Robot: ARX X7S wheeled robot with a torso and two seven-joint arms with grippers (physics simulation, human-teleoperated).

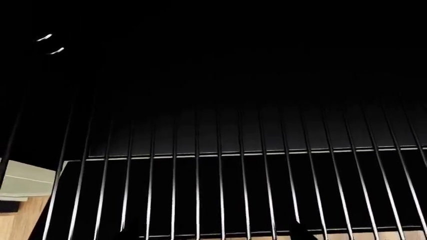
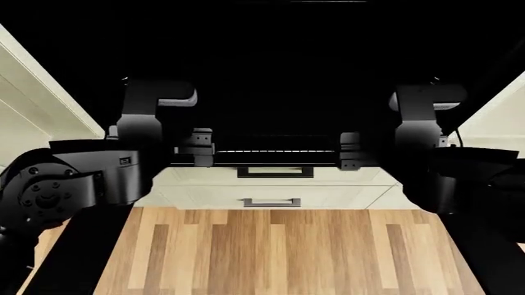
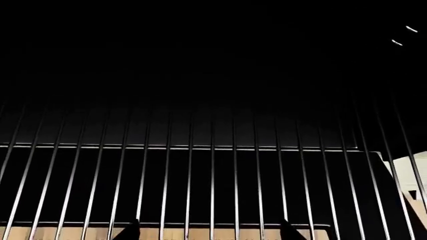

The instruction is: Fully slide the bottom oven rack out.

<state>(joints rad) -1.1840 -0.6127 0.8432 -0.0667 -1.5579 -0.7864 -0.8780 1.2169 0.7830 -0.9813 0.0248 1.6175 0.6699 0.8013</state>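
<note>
The bottom oven rack (image 2: 275,151) shows as a thin bright line at the front of the black oven cavity (image 2: 279,74), between my two grippers. My left gripper (image 2: 197,149) is at its left end and my right gripper (image 2: 351,151) at its right end. In the left wrist view the rack's parallel silvery bars (image 1: 220,165) fill the frame, and the left gripper (image 1: 213,236) has dark fingertips (image 1: 300,233) wide apart at the front wire. In the right wrist view the rack (image 3: 213,175) looks the same. The right gripper (image 3: 209,233) has fingertips (image 3: 288,231) spread at the front wire, with several bars between them.
Below the oven are two cream drawers with metal handles (image 2: 276,173) (image 2: 272,201), then a wood floor (image 2: 279,246). Cream cabinet panels flank the oven at left (image 2: 33,92) and right (image 2: 500,117). Short bright glints show at the cavity's side walls.
</note>
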